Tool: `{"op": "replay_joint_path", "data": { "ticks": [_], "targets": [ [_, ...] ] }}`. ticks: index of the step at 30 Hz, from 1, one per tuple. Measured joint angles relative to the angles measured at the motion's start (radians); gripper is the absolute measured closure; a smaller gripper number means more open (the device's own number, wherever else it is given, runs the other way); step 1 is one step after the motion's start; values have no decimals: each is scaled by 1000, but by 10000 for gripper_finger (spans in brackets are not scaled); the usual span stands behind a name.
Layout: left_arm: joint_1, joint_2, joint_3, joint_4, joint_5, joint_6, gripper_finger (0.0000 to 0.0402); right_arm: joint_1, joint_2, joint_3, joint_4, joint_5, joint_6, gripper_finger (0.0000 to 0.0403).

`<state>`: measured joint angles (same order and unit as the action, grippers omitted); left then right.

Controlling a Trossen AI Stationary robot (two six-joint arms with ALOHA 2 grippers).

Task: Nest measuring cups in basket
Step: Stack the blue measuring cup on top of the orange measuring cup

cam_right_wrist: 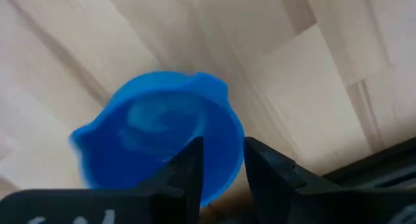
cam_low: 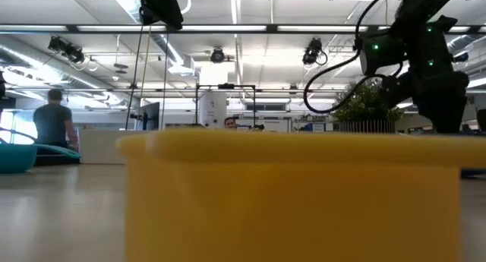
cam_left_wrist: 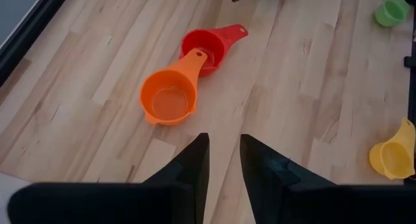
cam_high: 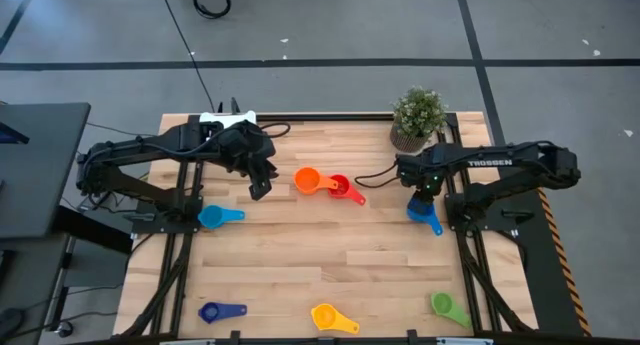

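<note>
Right gripper (cam_high: 424, 201): right of centre in the high view, down over the blue cup (cam_high: 424, 215); in its own wrist view the two dark fingers (cam_right_wrist: 188, 169) straddle the cup's wall, one inside the bowl and one outside, narrowly set but not yet closed on the rim.
Blue cup: at the table's right side, below the potted plant (cam_high: 418, 117) in the overhead picture; I cannot tell whether it is lifted off the wood.
Left gripper (cam_high: 262, 181): upper left of centre in the high view, above the table (cam_high: 300, 255), holding nothing; its fingers (cam_left_wrist: 192, 162) stand a narrow gap apart (bare wood shows between them).
Orange cup (cam_high: 308, 180): just right of the left gripper, upright, its handle reaching to the red cup.
Red cup (cam_high: 342, 188): touching the orange one on its right side, handle pointing lower right.
Light blue cup (cam_high: 215, 217): left edge of the table, mid height in the frame.
Dark blue cup (cam_high: 217, 311): lower left.
Yellow cup (cam_high: 328, 318): bottom centre (it fills the low view, right in front of that camera).
Green cup (cam_high: 446, 306): lower right.
Basket (cam_high: 228, 117): only a white edge shows at the table's top edge, mostly hidden behind the left arm.
Room behind: a person (cam_low: 53, 124) stands far off at the left of the low view.
</note>
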<state>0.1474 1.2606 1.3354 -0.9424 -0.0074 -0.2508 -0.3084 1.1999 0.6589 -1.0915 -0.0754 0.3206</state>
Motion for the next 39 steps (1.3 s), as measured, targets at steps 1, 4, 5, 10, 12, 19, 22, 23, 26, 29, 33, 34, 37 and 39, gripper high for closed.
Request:
{"op": "replay_joint_path", "data": {
  "ticks": [1, 4, 5, 10, 12, 19, 22, 23, 26, 29, 33, 34, 37, 39],
  "targets": [
    [0, 0, 0, 3, 0, 0, 308, 0, 0, -9, 15, 4, 0, 286],
    [0, 0, 0, 8, 0, 0, 308, 0, 0, -36, 59, 7, 2, 286],
    [0, 0, 0, 8, 0, 0, 308, 0, 0, -42, 74, 2, 2, 286],
    [0, 0, 0, 11, 0, 0, 308, 0, 0, -54, 100, -2, 17, 289],
    [0, 0, 0, 11, 0, 0, 308, 0, 0, -54, 105, 1, 18, 299],
    [0, 0, 0, 10, 0, 0, 308, 0, 0, -53, 159, 2, 21, 387],
    [0, 0, 0, 10, 0, 0, 308, 0, 0, -53, 186, -7, 51, 387],
    [0, 0, 0, 10, 0, 1, 308, 0, 0, -49, 187, -8, 63, 386],
    [0, 0, 0, 10, 0, 1, 308, 0, 0, -14, 186, -21, 67, 392],
    [0, 0, 0, 10, 0, 0, 308, 0, 0, 46, 183, -49, 65, 392],
    [0, 0, 0, -5, 0, 1, 308, 0, 14, 162, 165, -48, 34, 392],
    [0, 0, 0, -16, 0, 1, 308, 0, 28, 199, 151, -46, 19, 392],
    [0, 0, 0, -45, 0, 1, 308, 2, 94, 327, 99, -12, -33, 392],
    [0, 0, 0, -52, 0, 2, 308, 2, 159, 417, 58, 3, -88, 392]
  ]
}}
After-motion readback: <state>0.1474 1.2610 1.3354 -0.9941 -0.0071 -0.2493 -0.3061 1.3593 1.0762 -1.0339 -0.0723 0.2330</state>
